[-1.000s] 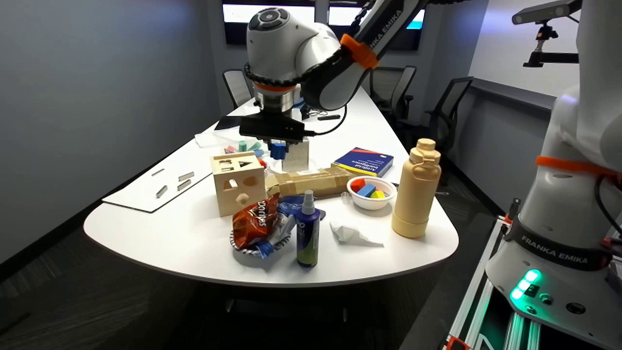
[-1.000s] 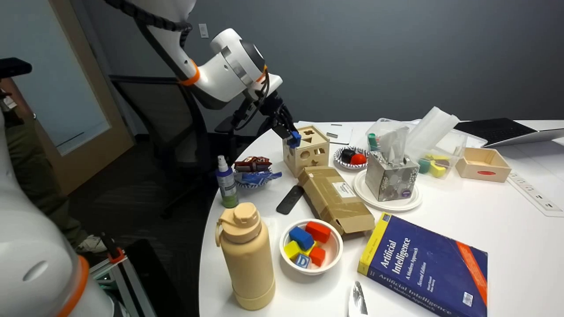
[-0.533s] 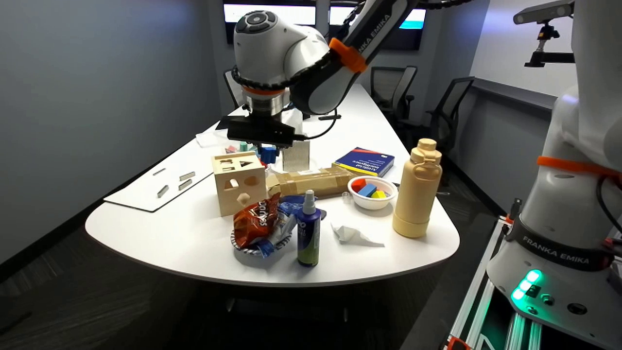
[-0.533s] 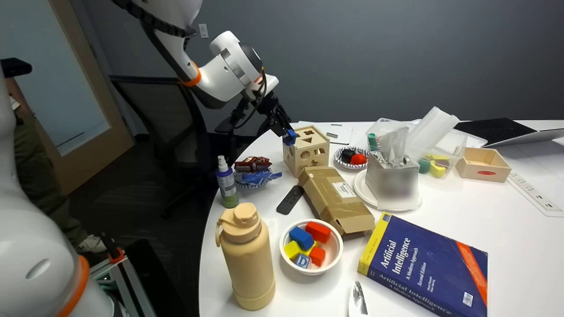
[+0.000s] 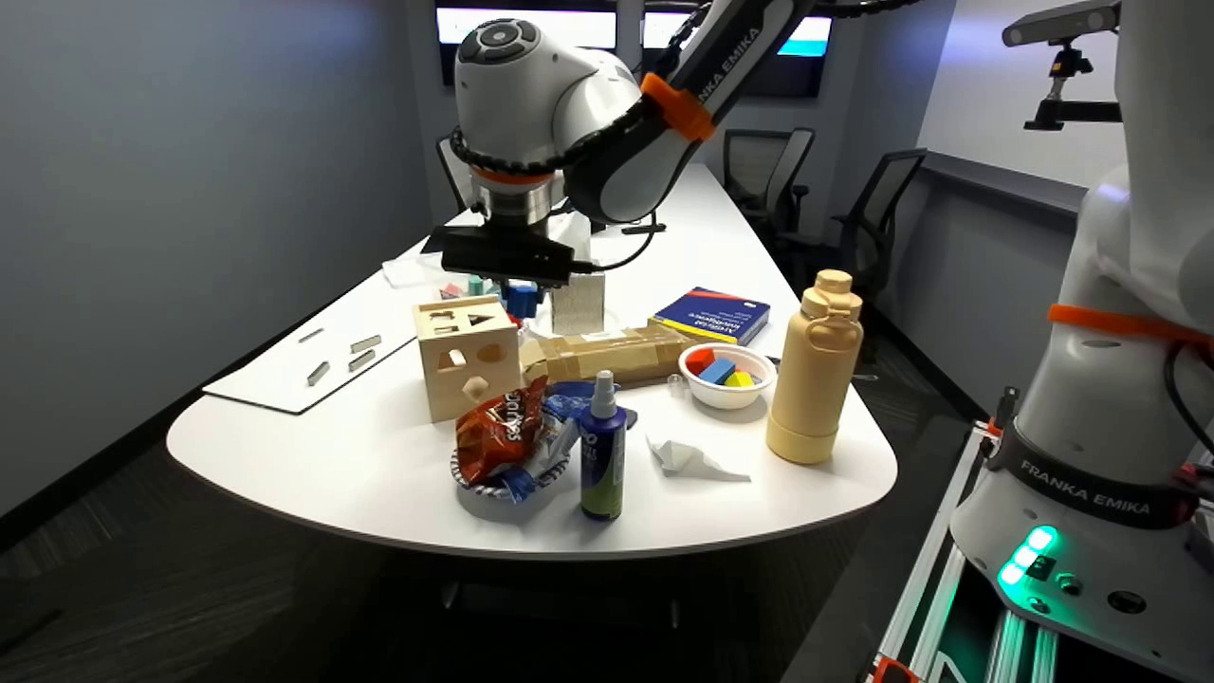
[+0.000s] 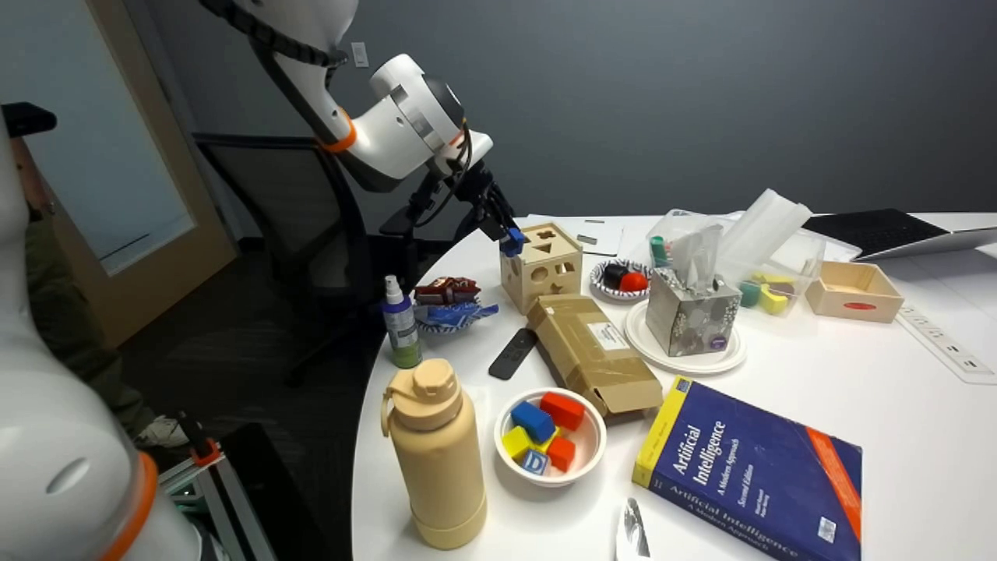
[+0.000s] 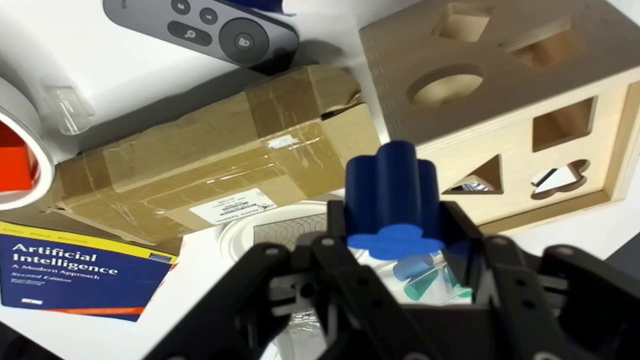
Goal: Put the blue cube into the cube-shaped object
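Observation:
My gripper (image 7: 395, 220) is shut on the blue cube (image 7: 392, 185), a blue block with a lobed, clover-like outline, in the wrist view. The block also shows in both exterior views (image 5: 522, 302) (image 6: 512, 242). The cube-shaped object, a pale wooden box (image 7: 515, 160), stands at the right in the wrist view. Its top has square, triangular and clover-shaped holes. It shows in both exterior views (image 5: 441, 391) (image 6: 516, 290). The block is held at the box's upper edge, with the triangular hole nearest in the wrist view. I cannot tell whether they touch.
A taped cardboard box (image 6: 596, 351) lies against the wooden box. A snack basket (image 5: 498, 489), a spray bottle (image 5: 602, 455), a remote (image 6: 512, 354) and a tissue box (image 6: 689, 319) stand near. A bowl of blocks (image 6: 506, 460), a tan bottle (image 6: 438, 467) and a book (image 6: 763, 460) lie farther off.
The gripper with the blue block has moved slightly left in an exterior view. Over the last half second it is nearly still. The block stays gripped.

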### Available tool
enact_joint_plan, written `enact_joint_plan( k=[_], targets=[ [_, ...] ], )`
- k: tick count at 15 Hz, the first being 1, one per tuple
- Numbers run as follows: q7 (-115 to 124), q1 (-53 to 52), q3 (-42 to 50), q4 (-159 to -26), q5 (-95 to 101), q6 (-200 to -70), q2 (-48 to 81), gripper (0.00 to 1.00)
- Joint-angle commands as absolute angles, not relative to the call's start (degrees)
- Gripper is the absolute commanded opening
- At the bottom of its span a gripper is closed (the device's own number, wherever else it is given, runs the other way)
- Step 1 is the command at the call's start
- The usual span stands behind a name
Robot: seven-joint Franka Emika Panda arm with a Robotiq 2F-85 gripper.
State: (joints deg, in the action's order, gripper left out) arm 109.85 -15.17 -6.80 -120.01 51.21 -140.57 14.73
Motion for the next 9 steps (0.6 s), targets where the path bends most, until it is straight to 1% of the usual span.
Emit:
enact_joint_plan(
  k=[1,9],
  targets=[
    [109.74,-16.2,-6.89,-115.79,51.43,-138.38,16.25,0.24],
    [107.16,-18.12,-7.32,-103.71,50.01,-127.52,22.03,0.24]
  ],
)
